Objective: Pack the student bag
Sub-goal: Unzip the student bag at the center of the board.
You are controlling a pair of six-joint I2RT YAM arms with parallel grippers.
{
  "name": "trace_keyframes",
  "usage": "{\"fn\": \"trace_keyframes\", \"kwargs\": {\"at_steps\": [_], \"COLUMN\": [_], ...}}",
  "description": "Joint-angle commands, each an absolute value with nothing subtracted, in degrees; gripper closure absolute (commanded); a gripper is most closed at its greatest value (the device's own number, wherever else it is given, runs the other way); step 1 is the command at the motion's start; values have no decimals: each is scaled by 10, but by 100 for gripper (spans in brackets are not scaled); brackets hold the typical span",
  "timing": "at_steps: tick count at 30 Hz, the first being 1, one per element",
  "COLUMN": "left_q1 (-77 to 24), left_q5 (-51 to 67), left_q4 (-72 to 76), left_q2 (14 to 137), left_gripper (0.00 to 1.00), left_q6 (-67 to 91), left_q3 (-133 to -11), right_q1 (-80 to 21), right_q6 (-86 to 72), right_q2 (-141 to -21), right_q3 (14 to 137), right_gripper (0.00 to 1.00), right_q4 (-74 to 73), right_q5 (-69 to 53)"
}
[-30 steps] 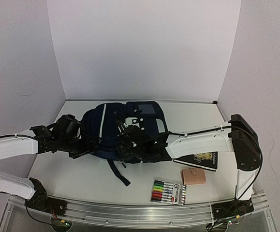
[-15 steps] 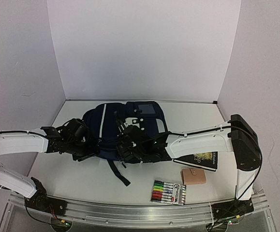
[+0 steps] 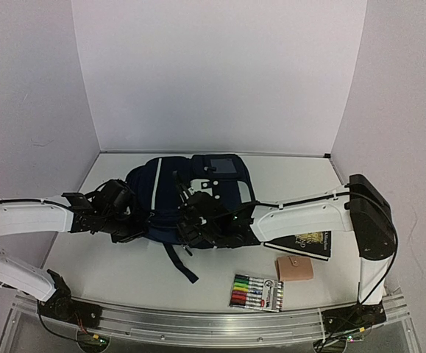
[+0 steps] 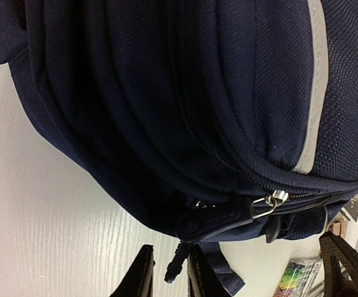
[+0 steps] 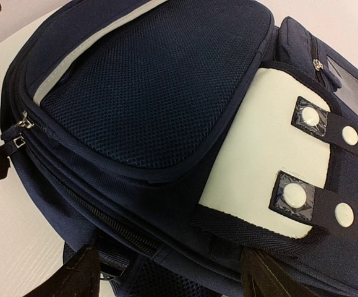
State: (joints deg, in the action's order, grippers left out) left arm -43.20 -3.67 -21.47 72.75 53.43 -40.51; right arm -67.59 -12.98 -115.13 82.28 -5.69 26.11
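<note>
While the left fingers (image 4: pixel 140 275) stand narrowly apart astride the student bag's (image 4: pixel 166 93) dangling pull tab (image 4: pixel 175 267), they should pinch it squarely; the right fingers (image 5: pixel 73 278) gape wide.

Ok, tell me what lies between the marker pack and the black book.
A small pink wallet lies between the marker pack and the black book, shown in the top view.
</note>
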Motion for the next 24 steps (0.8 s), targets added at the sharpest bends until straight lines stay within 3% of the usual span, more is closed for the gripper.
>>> {"fn": "trace_keyframes", "kwargs": {"at_steps": [1, 8, 24], "left_q1": [-433, -433, -433], "left_q5": [-45, -52, -28], "left_q4": [-196, -201, -179], "left_q2": [713, 702, 628], "left_gripper": [85, 99, 100], "left_q6": [524, 525, 466], "left_q3": [-429, -425, -404], "right_q1": [-675, -676, -694], "right_q6": [-133, -86, 34], "right_q2": [-1156, -1145, -1143], "right_q3": [833, 828, 859], "right_gripper": [25, 25, 20], "right_q4": [-52, -50, -26], "right_q5": [272, 243, 310]}}
